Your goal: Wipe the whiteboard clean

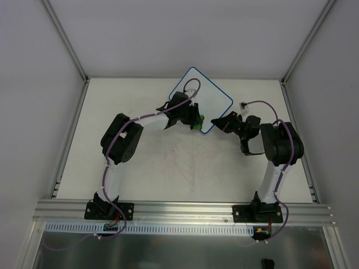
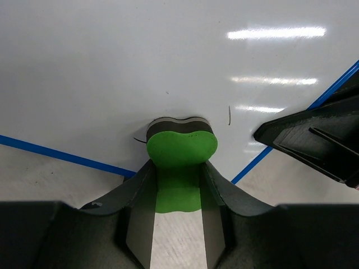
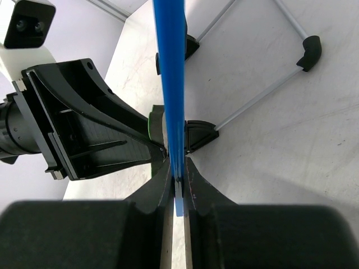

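- Between the arm bases and the whiteboard (image 1: 208, 100) lies a wide white stretch of table (image 1: 185, 174), with rails (image 1: 70, 137) along its left and right edges.
- The left gripper (image 2: 179, 168) is closed to the width of the green eraser (image 2: 180, 147) and clasps its sides. The eraser's end presses on the whiteboard near its near corner.
- Just right of it, the right gripper (image 3: 177, 168) is pinched almost together on the blue rim (image 3: 171, 67).
- The whiteboard sits at far centre, turned corner-on, its far corner close to the back wall (image 1: 185, 39). A thin black stroke (image 2: 229, 115) shows beside the eraser.
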Controlling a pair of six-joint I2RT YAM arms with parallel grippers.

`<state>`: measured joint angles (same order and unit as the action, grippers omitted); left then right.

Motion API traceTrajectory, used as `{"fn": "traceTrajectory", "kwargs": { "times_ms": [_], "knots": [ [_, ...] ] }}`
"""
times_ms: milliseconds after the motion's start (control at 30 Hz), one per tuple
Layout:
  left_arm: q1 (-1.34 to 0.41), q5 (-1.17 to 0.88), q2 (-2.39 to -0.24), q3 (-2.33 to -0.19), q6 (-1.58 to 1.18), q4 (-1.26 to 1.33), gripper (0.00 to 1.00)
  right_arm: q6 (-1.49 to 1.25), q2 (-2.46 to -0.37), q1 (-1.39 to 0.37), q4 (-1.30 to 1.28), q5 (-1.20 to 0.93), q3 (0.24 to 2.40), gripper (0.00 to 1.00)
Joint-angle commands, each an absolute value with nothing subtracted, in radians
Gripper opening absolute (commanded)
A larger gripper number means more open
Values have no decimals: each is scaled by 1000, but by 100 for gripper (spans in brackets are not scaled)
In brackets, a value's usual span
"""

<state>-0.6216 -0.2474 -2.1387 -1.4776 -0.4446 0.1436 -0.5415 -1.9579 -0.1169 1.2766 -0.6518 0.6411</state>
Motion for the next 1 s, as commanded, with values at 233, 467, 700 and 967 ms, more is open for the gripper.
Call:
{"fn": "traceTrajectory", "kwargs": {
  "times_ms": [233,467,700,967],
  "knots": [
    [-523,-226,-2121,-1436,-500,261,0,-551,-1924,-121,1532,-686,653,0],
    [-523,-374,-2155,-1522,-505,328,0,-551,-1928,-120,1532,-686,657,0],
    [-574,-480,-2181,-1548,-540,426,0,-552,-1939,-121,1532,-687,663,0],
    [-571,-270,-2106,-1463,-437,367,0,-543,-1950,-126,1532,-681,660,0]
  ]
}}
